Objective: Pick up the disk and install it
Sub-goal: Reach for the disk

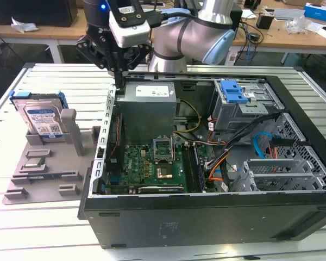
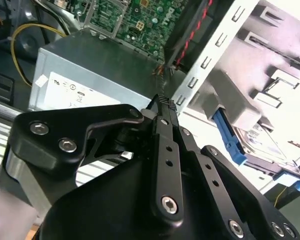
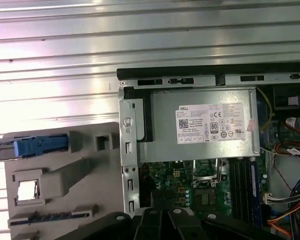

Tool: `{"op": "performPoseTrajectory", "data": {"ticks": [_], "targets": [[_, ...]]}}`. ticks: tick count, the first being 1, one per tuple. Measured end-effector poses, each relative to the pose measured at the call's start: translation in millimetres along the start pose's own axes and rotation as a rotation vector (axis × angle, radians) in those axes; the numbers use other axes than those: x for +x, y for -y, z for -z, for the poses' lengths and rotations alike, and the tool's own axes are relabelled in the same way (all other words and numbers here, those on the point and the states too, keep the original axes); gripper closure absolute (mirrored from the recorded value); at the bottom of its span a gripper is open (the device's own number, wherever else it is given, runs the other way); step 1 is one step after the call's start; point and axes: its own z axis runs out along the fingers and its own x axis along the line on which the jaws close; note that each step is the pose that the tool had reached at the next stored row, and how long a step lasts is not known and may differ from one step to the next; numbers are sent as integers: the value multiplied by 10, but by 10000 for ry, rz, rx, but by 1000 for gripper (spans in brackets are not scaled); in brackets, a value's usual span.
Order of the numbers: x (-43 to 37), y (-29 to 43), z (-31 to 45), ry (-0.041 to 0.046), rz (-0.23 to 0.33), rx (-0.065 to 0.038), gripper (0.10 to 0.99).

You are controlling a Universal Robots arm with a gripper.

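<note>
Disk (image 1: 42, 120): stands on edge in the grey holder (image 1: 43, 174), at the left of the exterior view, well apart from the gripper.
Handling: probably stiff, fairly heavy and shock-sensitive; best pinched across its blue-framed edges.
Gripper (image 1: 119, 82): fingers pressed together, holding nothing.
Arm: points down over the case's (image 1: 206, 217) upper-left corner, beside the power supply (image 1: 149, 103).

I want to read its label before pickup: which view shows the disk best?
The exterior view: the disk stands upright in the grey holder, label facing the camera. The first wrist view shows it edge-on, mostly its blue frame. The second wrist view catches a slanted part beside the holder.
</note>
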Motion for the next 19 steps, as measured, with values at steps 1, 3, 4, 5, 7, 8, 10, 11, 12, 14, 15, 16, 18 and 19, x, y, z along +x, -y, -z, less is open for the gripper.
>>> {"op": "performPoseTrajectory", "data": {"ticks": [1, 3, 4, 5, 7, 8, 10, 11, 12, 14, 15, 16, 18, 19], "targets": [[20, 2, 0, 0, 1, 0, 980], [87, 6, 2, 0, -1, 0, 980], [120, 9, 3, -1, -2, 0, 980], [165, 12, 4, -1, 0, 0, 980], [225, 17, 6, 0, -1, 0, 980], [256, 19, 7, 0, -1, -1, 980], [304, 22, 8, 0, -1, -1, 980], [320, 24, 8, 0, 0, 0, 980], [360, 27, 9, 0, 0, -1, 980], [423, 31, 11, 0, -1, 0, 980], [450, 33, 12, 0, -1, 0, 980], [461, 34, 12, 0, -1, 0, 980], [491, 36, 13, 0, 0, -1, 980], [502, 37, 14, -1, 0, 0, 980]]}}
